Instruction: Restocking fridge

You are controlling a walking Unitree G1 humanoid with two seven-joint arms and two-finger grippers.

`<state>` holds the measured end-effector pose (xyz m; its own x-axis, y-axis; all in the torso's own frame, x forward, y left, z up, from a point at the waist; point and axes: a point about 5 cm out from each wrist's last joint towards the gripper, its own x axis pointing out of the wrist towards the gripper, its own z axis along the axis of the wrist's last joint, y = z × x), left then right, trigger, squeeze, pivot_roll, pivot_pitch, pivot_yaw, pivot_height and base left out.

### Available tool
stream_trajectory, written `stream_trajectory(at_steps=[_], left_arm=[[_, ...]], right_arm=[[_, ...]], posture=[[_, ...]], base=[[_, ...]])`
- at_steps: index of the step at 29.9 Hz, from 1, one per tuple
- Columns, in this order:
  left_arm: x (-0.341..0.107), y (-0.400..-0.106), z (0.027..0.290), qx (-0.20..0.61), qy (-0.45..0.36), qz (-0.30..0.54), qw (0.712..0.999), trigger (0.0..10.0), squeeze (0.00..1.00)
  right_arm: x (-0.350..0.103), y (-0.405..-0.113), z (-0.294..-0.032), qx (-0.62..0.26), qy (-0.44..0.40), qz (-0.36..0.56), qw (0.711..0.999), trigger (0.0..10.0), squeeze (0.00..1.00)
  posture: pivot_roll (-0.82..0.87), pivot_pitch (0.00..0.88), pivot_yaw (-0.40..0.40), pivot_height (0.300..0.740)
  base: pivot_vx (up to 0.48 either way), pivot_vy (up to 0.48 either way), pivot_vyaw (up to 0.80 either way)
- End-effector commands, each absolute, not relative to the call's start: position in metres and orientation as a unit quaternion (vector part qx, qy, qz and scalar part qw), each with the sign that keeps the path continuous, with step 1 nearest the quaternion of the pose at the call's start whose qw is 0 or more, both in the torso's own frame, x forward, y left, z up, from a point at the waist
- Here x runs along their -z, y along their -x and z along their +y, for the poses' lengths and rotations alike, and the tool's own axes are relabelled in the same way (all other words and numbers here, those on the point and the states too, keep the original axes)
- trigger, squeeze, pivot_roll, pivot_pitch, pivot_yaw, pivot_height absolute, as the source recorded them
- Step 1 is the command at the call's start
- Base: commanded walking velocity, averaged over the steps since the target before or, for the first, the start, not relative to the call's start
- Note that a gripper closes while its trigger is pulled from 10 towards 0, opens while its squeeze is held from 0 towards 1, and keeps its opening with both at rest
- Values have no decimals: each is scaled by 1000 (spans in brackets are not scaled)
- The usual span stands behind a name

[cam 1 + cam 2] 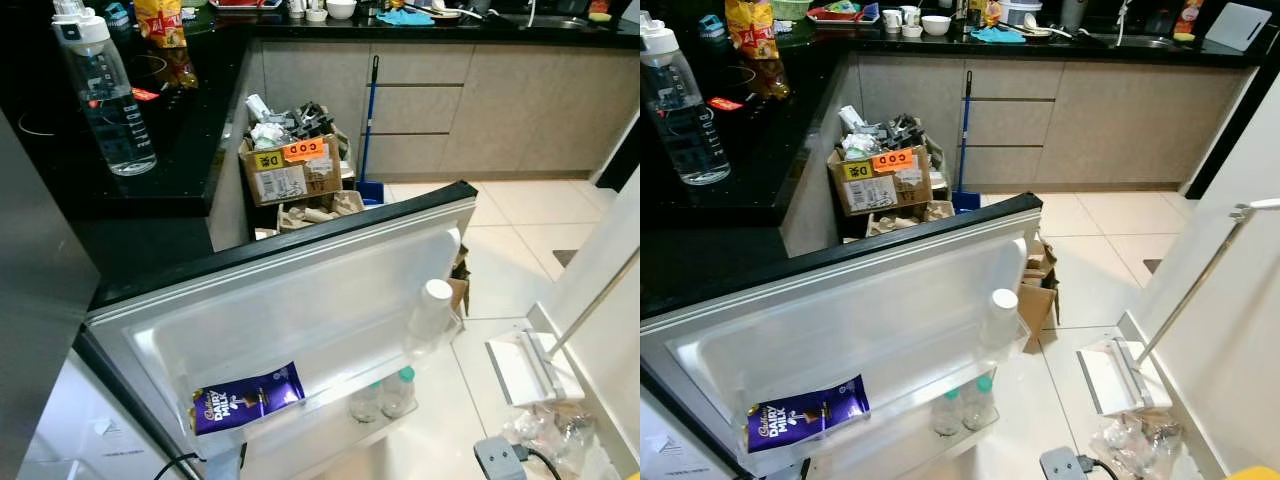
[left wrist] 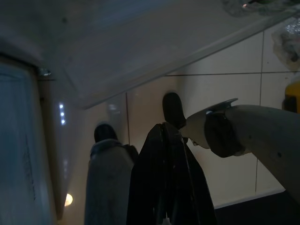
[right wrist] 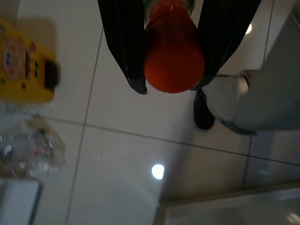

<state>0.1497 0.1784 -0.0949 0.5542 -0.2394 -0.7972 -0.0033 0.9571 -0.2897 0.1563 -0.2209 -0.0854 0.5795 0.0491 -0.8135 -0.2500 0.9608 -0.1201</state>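
While the right gripper (image 3: 169, 86) is hanging over the pale tiled floor (image 3: 108, 154), its two black fingers (image 3: 125, 47) are pressing on either side of an orange-red bottle (image 3: 172, 51) — the bottle's rounded end is sticking out just past the fingertips. Beside it in that wrist view, a yellow packet (image 3: 23, 63) and some crumpled clear plastic (image 3: 28, 145) are lying on the tiles.

The left gripper (image 2: 168, 178) is hanging in deep shade over the same floor, and its fingers appear to be pressed together with nothing between them, though the picture is dark.

Out in front, the fridge door (image 1: 300, 300) is standing open. A purple Dairy Milk chocolate bar (image 1: 247, 397) is leaning in the upper of its two shelves in view, two small bottles with pale green caps (image 1: 385, 392) are standing in the shelf below, and a white-capped bottle (image 1: 432, 312) is sitting in the same shelf as the chocolate, near the door's edge. Behind the door, a clear water bottle (image 1: 103, 90) is standing on the black counter (image 1: 170, 150) — and cardboard boxes of clutter (image 1: 290, 170) are crowding the floor beside a blue broom (image 1: 368, 120).
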Motion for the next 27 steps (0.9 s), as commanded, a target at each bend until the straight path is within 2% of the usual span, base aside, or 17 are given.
stream_trajectory(at_steps=[1,7,9,12,15,19,21,24,27], left_arm=[[93,-153,181,66,124,457,878,10000,0],[86,-166,186,68,124,426,894,10000,0],[75,-178,196,98,137,377,911,10000,0],[69,-180,200,136,150,354,913,10000,0],[62,-176,202,232,166,332,899,10000,0],[61,-171,200,289,167,336,881,10000,0],[60,-163,200,350,151,348,856,10000,0],[59,-158,200,391,143,348,840,10000,0],[58,-159,203,392,138,346,841,10000,0]], right_arm=[[80,-167,-218,-99,102,424,894,10000,0],[71,-181,-212,-140,73,384,910,10000,0],[59,-196,-207,-208,47,347,913,10000,0],[53,-202,-207,-234,40,332,913,10000,0],[45,-210,-209,-263,42,314,911,10000,0],[40,-214,-211,-275,42,305,911,10000,0],[35,-220,-212,-289,41,292,911,10000,0],[29,-224,-211,-305,36,277,910,10000,0],[25,-228,-210,-321,39,266,908,10000,0]], posture=[[-73,0,-18,740],[-73,0,-18,740],[-74,0,-16,740],[-73,0,-18,740],[-70,0,-20,740],[-67,0,-18,740],[-68,0,-15,740],[-71,0,-14,740],[-71,0,-20,740]], base=[[0,0,0],[0,0,0],[0,0,0],[0,0,0],[0,0,0],[0,0,0],[0,0,0],[0,0,0],[0,0,0]])
